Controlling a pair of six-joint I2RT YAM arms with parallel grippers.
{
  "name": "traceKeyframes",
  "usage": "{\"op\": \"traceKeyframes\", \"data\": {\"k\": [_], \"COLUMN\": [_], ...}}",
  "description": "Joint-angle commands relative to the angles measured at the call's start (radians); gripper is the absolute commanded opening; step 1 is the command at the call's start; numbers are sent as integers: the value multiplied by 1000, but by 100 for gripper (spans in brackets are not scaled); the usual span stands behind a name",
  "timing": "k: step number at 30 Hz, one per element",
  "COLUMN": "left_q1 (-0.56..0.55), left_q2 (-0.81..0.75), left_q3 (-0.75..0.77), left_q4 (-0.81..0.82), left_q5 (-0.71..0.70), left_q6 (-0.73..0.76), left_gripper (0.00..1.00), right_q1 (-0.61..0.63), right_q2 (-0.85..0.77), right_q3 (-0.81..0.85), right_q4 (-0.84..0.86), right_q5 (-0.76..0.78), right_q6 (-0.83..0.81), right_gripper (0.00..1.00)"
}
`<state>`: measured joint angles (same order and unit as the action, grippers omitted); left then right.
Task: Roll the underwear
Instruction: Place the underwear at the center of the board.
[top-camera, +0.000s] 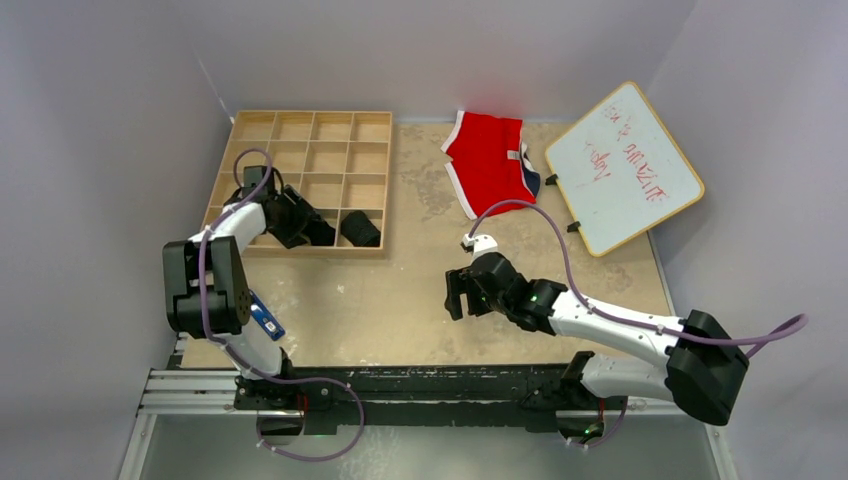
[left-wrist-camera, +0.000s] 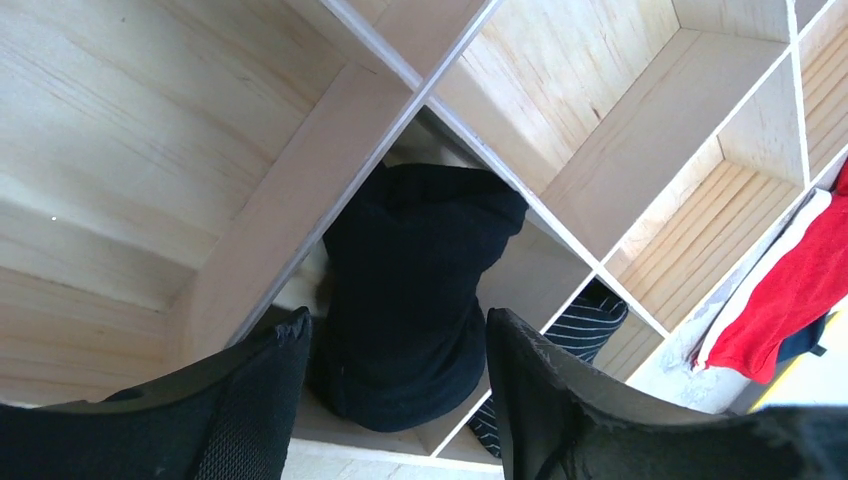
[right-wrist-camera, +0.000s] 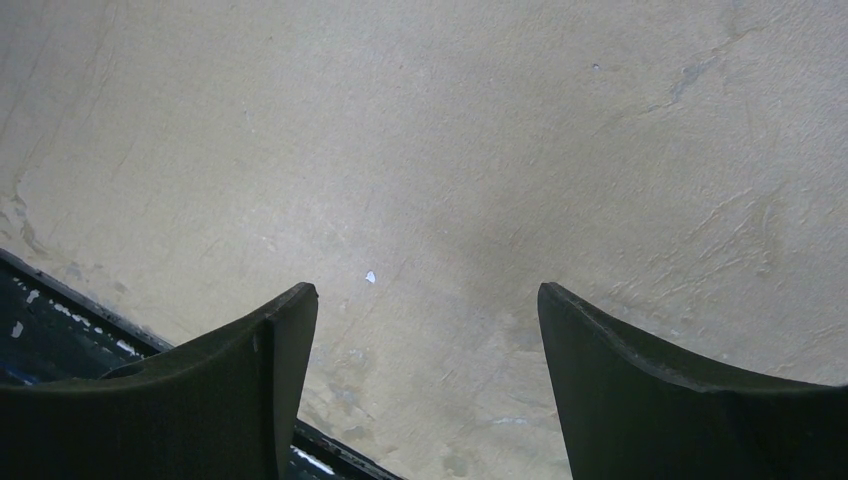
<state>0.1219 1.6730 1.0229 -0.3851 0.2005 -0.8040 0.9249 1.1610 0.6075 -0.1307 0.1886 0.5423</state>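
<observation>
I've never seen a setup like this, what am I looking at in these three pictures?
Two robot arms are bolted to a beige table. One picture looks down from above; the other two come from wrist cameras. The left gripper stands open around a bundle of plain black underwear in a wooden grid tray; a ribbed black one sits in the next compartment. The right gripper hangs open, empty, over the table. Red briefs with white trim and a whiteboard lie farther back.

Grid tray (left-wrist-camera: 620, 150): pale matt wood, visible grain. Underwear (left-wrist-camera: 410, 300): matt black cloth. Tabletop (right-wrist-camera: 450, 150): rough, mottled, scuffed beige surface.
</observation>
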Motion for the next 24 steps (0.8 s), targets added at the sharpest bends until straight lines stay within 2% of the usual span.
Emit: {"op": "traceKeyframes", "data": {"k": [1,11,17,24], "left_q1": [2,2,2,2], "left_q2": [-69,-156,-105,4], "left_q3": [32,69,106,131], "left_q4": [-20,-20,69,161], "left_q5": [-9,-26,-15,28], "left_q6": [-13,20,100,153], "left_gripper": [62,64,58,56], "right_q1": [2,2,3,3], "right_q2": [-24,8,18,30], "right_q3": [11,19,27,29], "right_q4": [-12,-1,0,5], "right_q5": [13,2,-1,-12], "right_q6": [18,21,14,14], "right_gripper": [83,82,82,82]}}
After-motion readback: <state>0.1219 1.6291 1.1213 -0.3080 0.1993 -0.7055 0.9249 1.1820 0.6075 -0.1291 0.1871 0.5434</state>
